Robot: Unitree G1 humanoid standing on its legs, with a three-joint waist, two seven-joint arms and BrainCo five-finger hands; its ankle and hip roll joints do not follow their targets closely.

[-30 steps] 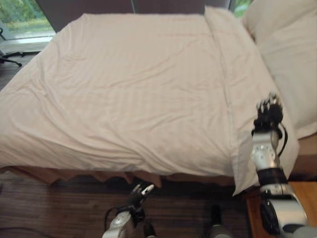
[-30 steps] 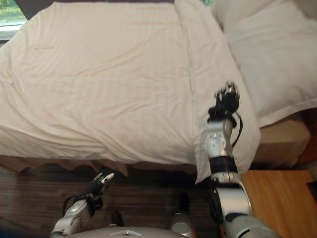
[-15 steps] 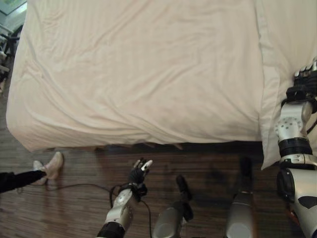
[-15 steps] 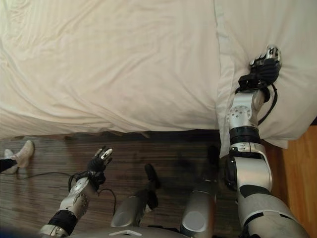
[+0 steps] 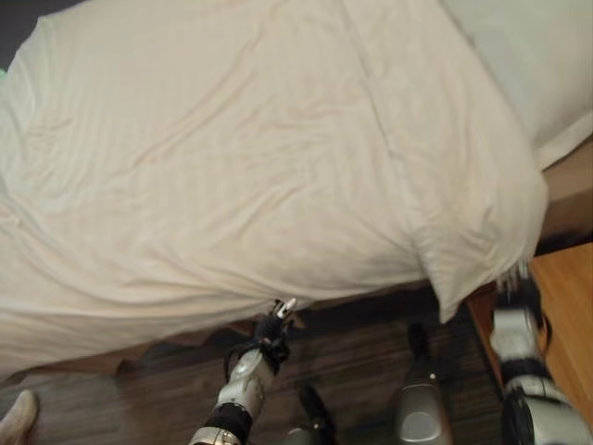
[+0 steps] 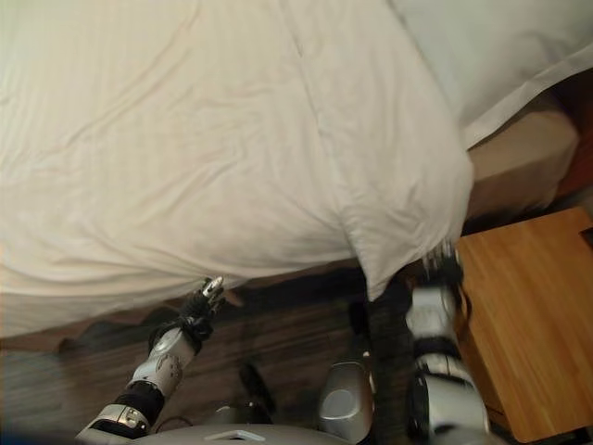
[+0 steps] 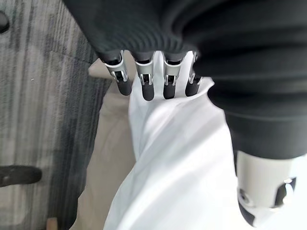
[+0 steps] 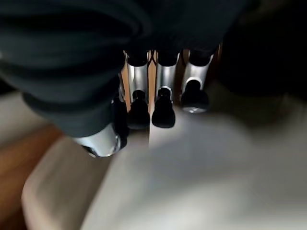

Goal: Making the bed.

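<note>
Progress: judged from how the cloth lies, the bed is largely made. The cream-white striped duvet (image 5: 232, 158) already covers the mattress from side to side, and its folded-back top band runs across near the white pillows (image 5: 528, 65).
Left to do: the near edge hangs unevenly over the side of the bed, and the turned-down corner (image 6: 398, 241) droops in a point toward the dark wood-grain floor (image 5: 361, 371). Shallow creases fan over the middle. Smoothing and squaring that edge looks like the remaining work.
Duvet: soft, thin-striped cotton, lying flat on the bed with light wrinkles and no bare mattress showing under it; a tan bed base (image 6: 519, 158) shows below the pillows.
Left hand (image 5: 276, 320): raised just under the hanging edge, fingers (image 7: 146, 86) fairly straight and apart, tips at the white fold, gripping nothing.
Right hand (image 6: 443, 264): low beside the drooping corner, next to the orange-brown wooden bedside table (image 6: 528, 324). Its wrist view shows loosely extended fingers (image 8: 163, 108) above pale cloth, with nothing held.
</note>
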